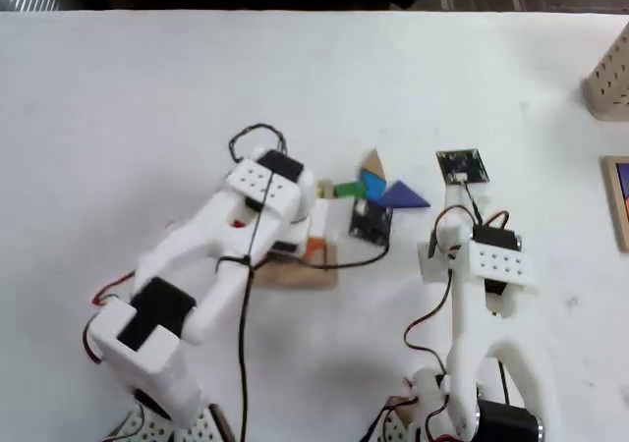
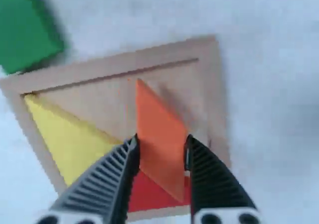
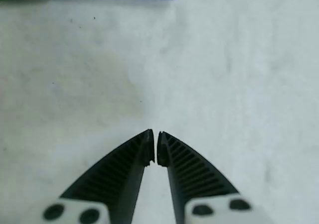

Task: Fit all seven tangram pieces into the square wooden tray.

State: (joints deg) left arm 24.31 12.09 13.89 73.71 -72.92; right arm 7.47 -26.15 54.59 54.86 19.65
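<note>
Orange parallelogram [image 2: 155,115], long axis along left gripper [image 2: 162,142]

Left arm [image 1: 187,265] crowds the tray [image 1: 295,273]; table [image 1: 147,88] beyond seems open.

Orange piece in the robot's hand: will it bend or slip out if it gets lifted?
Probably stiff: the orange piece has straight edges and a flat face where the left hand pinches it. Its sides look smooth, so it might slip or twist, though the hand's ribs should help. Being flat, it likely won't roll.
</note>
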